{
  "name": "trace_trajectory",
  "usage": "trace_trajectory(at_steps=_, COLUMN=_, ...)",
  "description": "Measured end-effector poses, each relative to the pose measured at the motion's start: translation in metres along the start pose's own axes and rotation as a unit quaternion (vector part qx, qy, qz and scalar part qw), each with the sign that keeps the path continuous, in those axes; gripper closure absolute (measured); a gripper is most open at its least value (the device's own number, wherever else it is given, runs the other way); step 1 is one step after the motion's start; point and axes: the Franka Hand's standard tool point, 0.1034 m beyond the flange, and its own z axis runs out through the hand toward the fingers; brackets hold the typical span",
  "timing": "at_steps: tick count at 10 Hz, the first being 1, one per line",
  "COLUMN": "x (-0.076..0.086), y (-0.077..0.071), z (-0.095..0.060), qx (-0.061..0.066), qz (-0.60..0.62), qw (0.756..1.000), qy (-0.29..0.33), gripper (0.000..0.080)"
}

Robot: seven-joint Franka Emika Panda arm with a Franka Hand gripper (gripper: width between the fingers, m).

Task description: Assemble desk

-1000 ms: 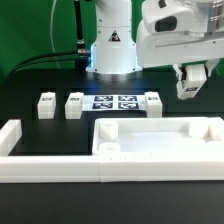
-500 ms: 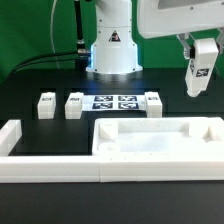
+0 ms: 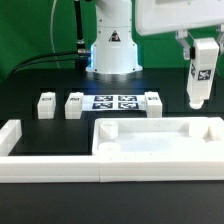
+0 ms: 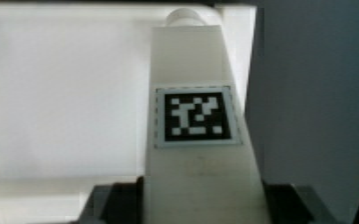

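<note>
Gripper (image 3: 201,47): closed on the held leg (image 3: 199,80). It grips the top end, and the rest of the leg hangs straight down.
First loose leg (image 3: 45,105): on the table (image 3: 40,135), far off to the exterior view's left of the gripper and lower down.
Second loose leg (image 3: 74,104): just beside the first one, a bit nearer the gripper.
Marker board (image 3: 113,102): flat on the table, lower than the gripper.
Third loose leg (image 3: 152,103): touching the marker board's end, the nearest loose leg to the gripper.
Tabletop (image 3: 150,146): lies flat below the gripper, and its far corner is under the held leg's tip.
What could go wrong: the tip may land on the rim and not in its spot, because I cannot see the hole there.
Also: a bump could tip the leg in the grip or push the tabletop away.
</note>
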Motion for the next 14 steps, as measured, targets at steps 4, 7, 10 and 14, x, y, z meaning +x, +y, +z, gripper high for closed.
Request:
trace_trajectory(at_steps=4, x=0.013, y=0.003, z=-0.004, qx=0.002, qz=0.004, qw=1.000, qy=-0.003, gripper=0.0511)
trace_trajectory(at_steps=7, x=0.029, y=0.005, z=-0.004, qx=0.002, qz=-0.026, qw=1.000, qy=0.009, gripper=0.0511)
trace_trajectory(at_steps=10, x=0.032, y=0.009, z=0.000, qx=-0.008, qz=-0.025, qw=0.996, qy=0.089, gripper=0.0511)
trace_trajectory(at_steps=14, x=0.037, y=0.000, z=0.020, qx=-0.011, qz=-0.032, qw=0.989, qy=0.146, gripper=0.0511)
